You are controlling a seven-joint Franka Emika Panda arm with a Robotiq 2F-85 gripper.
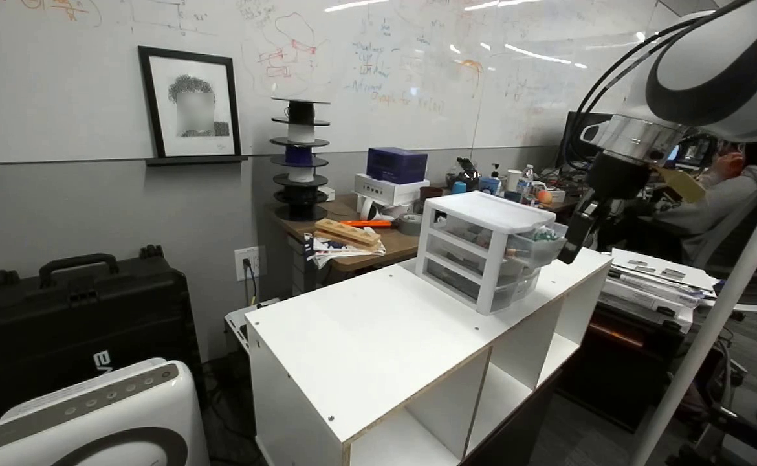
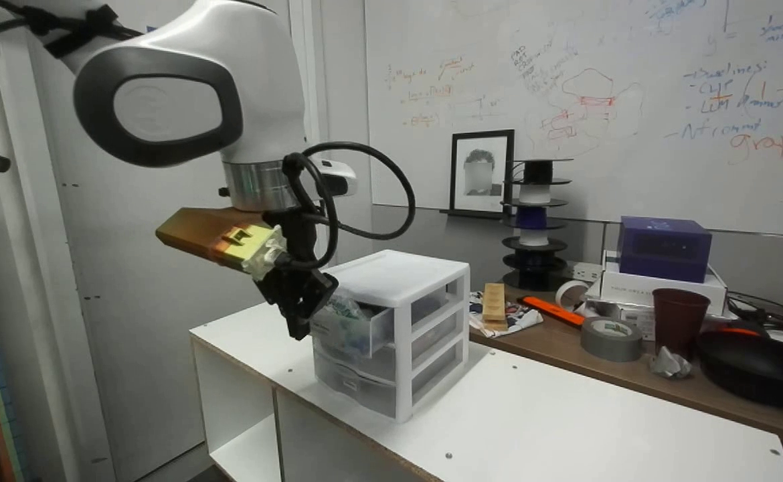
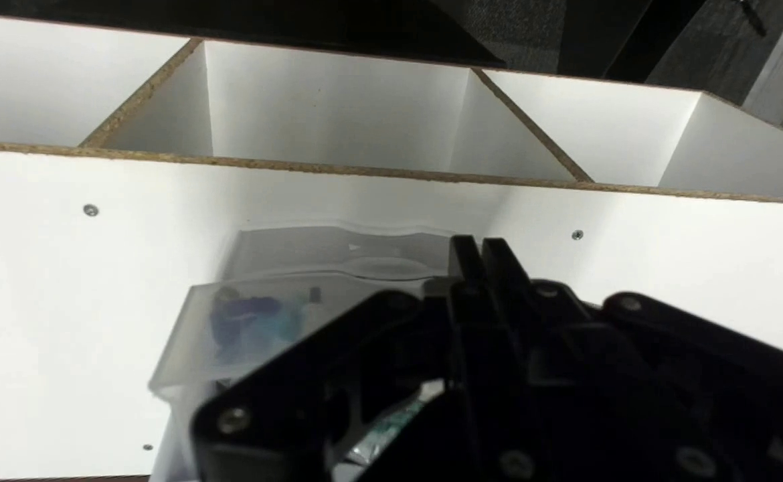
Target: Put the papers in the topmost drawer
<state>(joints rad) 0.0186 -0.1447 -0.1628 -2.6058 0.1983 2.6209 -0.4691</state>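
Note:
The small white drawer unit (image 1: 459, 206) stands on the white shelf and also shows in an exterior view (image 2: 398, 274). Its topmost drawer (image 1: 542, 249), also in an exterior view (image 2: 358, 329) and the wrist view (image 3: 181, 348), is pulled out. Green, white and bluish items show in it. My gripper (image 1: 569, 254) is just in front of this drawer in both exterior views (image 2: 299, 328). In the wrist view its fingertips (image 3: 482, 244) are nearly together, with nothing seen between them. I cannot tell whether a finger touches the drawer. The papers cannot be made out.
The white shelf (image 1: 333, 330) has open compartments below its front edge. A desk behind it holds spools (image 1: 301, 162), a purple box (image 1: 396, 165) and tape (image 2: 611, 338). Thick paper stacks (image 1: 663, 272) lie beyond the shelf. A white pole (image 1: 715, 330) stands in the foreground.

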